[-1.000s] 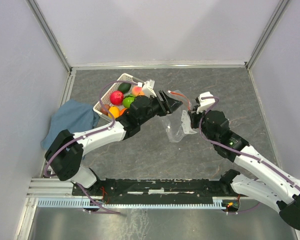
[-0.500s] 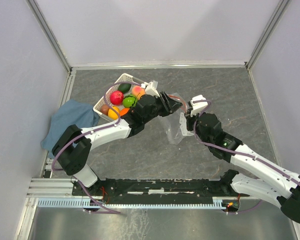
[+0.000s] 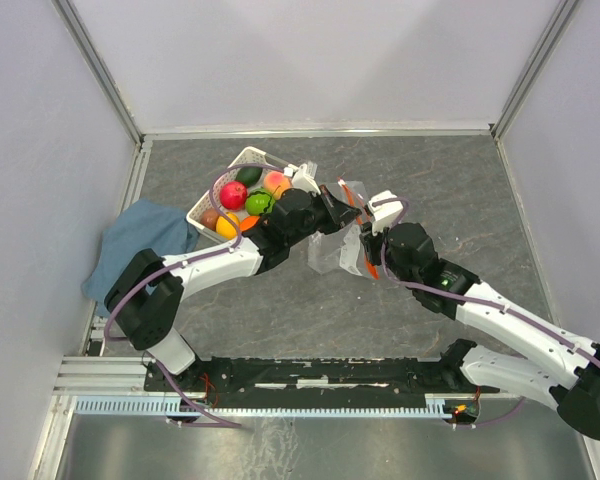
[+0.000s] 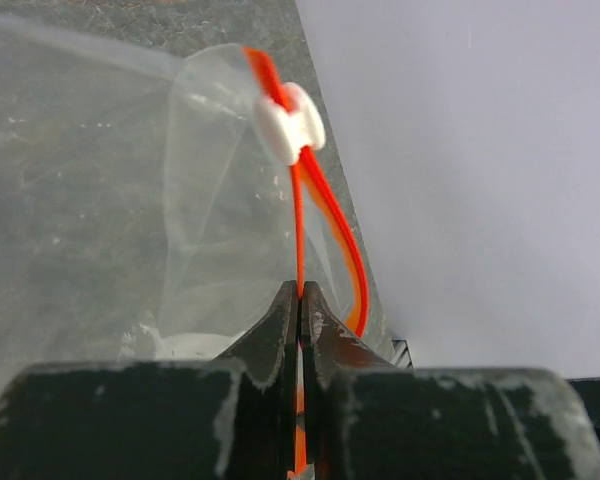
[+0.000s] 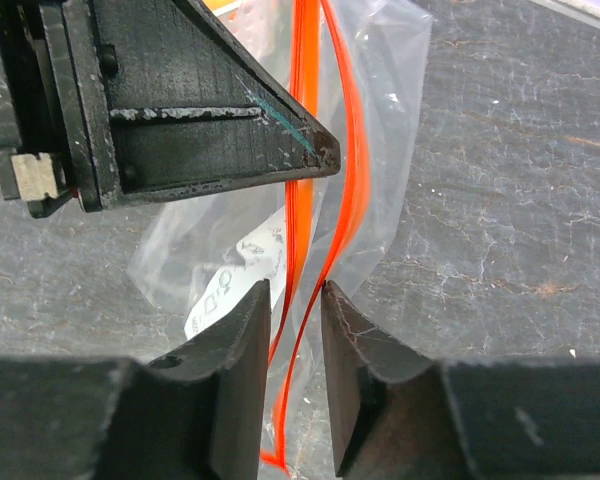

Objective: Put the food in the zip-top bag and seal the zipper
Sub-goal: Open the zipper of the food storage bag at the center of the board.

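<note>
Clear bag (image 5: 395,120), judged limp and slippery, is held over the surface (image 3: 430,180) by its stiffer orange zipper strip (image 4: 298,230), judged the best hold: pinched in the closed left hand (image 4: 300,300), straddled by the narrowly parted right hand (image 5: 296,300).

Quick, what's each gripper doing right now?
Left gripper: closed, pinching the zipper.
Right gripper: open, its fingers either side of the zipper with a gap, not clamped.

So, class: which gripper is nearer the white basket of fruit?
Left. The left gripper pinches the zipper just beside the basket; the right gripper sits across the bag, farther away.
</note>
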Robot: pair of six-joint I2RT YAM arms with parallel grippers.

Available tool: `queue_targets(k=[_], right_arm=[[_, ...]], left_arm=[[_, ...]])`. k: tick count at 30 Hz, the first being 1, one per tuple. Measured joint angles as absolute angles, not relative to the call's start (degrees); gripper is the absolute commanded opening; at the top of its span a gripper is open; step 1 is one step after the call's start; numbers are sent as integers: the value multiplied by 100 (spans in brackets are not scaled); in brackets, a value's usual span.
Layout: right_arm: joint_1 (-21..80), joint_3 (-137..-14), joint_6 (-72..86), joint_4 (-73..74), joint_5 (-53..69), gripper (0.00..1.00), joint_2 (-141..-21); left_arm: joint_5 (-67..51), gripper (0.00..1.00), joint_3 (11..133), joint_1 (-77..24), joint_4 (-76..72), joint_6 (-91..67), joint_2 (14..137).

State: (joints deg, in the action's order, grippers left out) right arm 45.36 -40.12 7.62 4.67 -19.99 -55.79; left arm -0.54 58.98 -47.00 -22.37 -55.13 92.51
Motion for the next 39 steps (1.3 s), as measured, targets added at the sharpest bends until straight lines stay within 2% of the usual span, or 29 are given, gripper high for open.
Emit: queue_targets(k=[4, 9, 14, 19, 29, 33, 39], right_arm=[[4536, -4392, 781, 980, -1892, 59, -5725], [4536, -4856, 893, 1511, -1973, 67, -5749], [4536, -5004, 1055, 1726, -2296, 68, -5784], [4536, -5002, 1173, 1750, -2598, 62, -5898], [4536, -4676, 1372, 1306, -2733, 61, -6040], [4536, -4491, 1439, 1057, -2703, 55, -6095], [4536, -4431, 1507, 1044, -2722, 24, -6123]], left_arm=[[-30, 3, 5898, -4700, -2064, -5498, 9166], [21, 3, 5898, -4703, -1732, -5240, 8866], [95, 3, 5968, -4700, -1310, -4901, 8639], [108, 3, 6158, -4703, -829, -4611, 8628], [119, 3, 6600, -4880, 10, -4195, 8628], [117, 3, 6718, -4978, 180, -4117, 8628], [196, 3, 6757, -5002, 596, -3977, 8538]])
